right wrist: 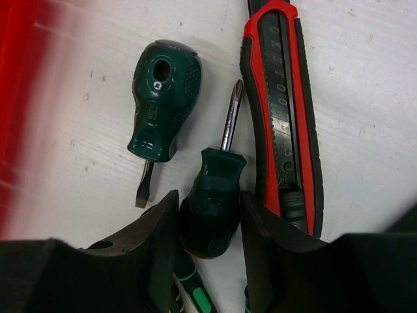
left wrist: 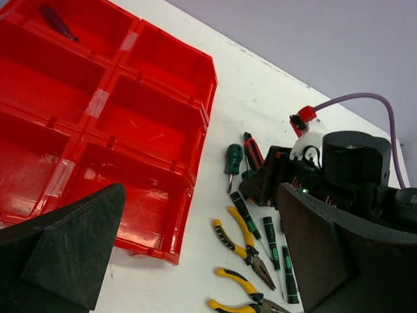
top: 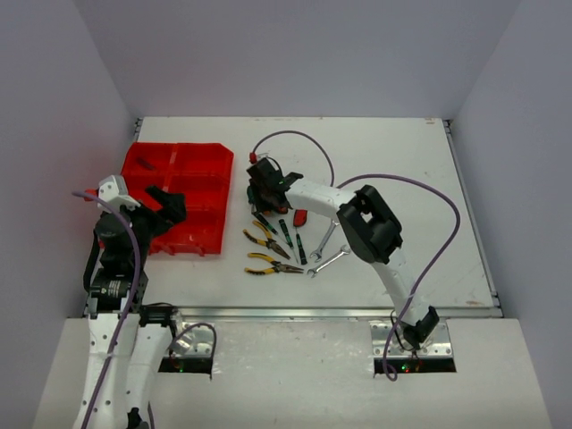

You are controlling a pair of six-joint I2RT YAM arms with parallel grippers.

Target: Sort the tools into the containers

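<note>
The red tray [top: 179, 170] sits near the left edge of the white bench [top: 402, 179], its open compartments side by side. In the left wrist view a thin dark-handled tool [left wrist: 58, 23] lies in one of the far compartments; the other compartments in sight hold nothing.

The left end effector [top: 165, 210] hangs above the tray, released, with its fingers [left wrist: 71, 254] spread wide and touching nothing.

The loose tools lie just right of the tray, around the middle of the bench. The right end effector [right wrist: 208, 199] is down among them at the far end of the group. It is clenched on the stubby cross-head screwdriver [right wrist: 212, 195], one finger pressed against each side of the dark green handle, the tip pointing away from the wrist. The screwdriver is low against the bench; whether it is lifted clear I cannot tell.

Just beside it on the tray side lies a stubby flat-blade screwdriver [right wrist: 163, 98], tip toward the wrist. On the other side is a red and black knife [right wrist: 283, 111], close against the finger.

Nearer the front edge lie slim green screwdrivers [top: 284, 232], two pairs of yellow-handled pliers [top: 265, 241], and two silver wrenches [top: 329, 261] at the right of the group.
</note>
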